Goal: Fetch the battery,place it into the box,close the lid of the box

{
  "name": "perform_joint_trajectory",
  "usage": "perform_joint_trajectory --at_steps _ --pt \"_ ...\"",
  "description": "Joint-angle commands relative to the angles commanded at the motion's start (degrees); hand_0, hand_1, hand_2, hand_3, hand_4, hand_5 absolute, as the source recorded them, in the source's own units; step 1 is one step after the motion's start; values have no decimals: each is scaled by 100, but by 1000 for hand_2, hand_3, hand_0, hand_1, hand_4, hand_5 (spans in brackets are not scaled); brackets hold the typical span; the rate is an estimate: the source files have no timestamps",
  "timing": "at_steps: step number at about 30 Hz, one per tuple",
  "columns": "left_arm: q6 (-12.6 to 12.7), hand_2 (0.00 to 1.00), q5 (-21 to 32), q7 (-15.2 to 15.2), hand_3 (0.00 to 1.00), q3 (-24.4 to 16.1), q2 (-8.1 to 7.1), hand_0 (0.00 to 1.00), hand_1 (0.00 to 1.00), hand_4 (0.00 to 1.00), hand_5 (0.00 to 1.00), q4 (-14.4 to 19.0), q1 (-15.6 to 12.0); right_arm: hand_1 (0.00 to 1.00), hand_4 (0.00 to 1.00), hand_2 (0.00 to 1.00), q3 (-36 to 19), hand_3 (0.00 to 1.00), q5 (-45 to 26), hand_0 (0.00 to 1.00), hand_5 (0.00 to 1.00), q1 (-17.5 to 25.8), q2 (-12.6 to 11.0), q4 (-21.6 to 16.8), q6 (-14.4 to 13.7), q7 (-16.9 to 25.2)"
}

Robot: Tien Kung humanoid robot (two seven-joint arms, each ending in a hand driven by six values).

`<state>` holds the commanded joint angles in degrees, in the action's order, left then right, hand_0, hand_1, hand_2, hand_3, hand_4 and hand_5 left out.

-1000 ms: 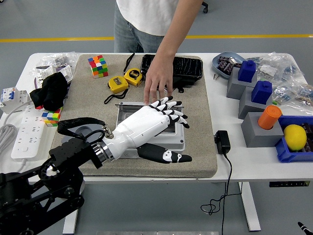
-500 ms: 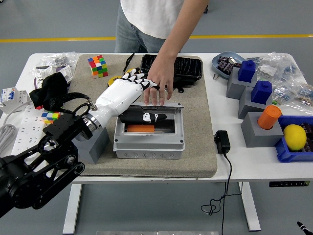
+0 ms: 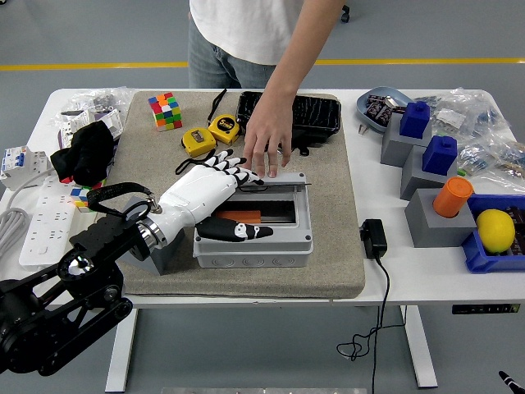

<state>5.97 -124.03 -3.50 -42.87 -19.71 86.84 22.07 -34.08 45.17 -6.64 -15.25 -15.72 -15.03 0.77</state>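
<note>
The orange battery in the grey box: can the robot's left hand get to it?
Probably yes. The left hand is already over the open grey box, thumb right beside the orange battery; nothing covers it.

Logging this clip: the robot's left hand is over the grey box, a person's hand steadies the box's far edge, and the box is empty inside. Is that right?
Not quite. The head view shows the grey box is not empty: an orange object, apparently the battery, lies inside. The rest holds: the robot's left hand is over the box with fingers spread, and the person's hand rests at the box's far edge.
</note>
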Motion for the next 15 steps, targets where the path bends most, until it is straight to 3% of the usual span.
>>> perform_joint_trajectory --at_steps 15 --pt "-70 839 -21 -28 771 188 -23 998 957 998 998 237 -108 773 998 748 13 764 0 803 998 17 -2 -2 -3 1"
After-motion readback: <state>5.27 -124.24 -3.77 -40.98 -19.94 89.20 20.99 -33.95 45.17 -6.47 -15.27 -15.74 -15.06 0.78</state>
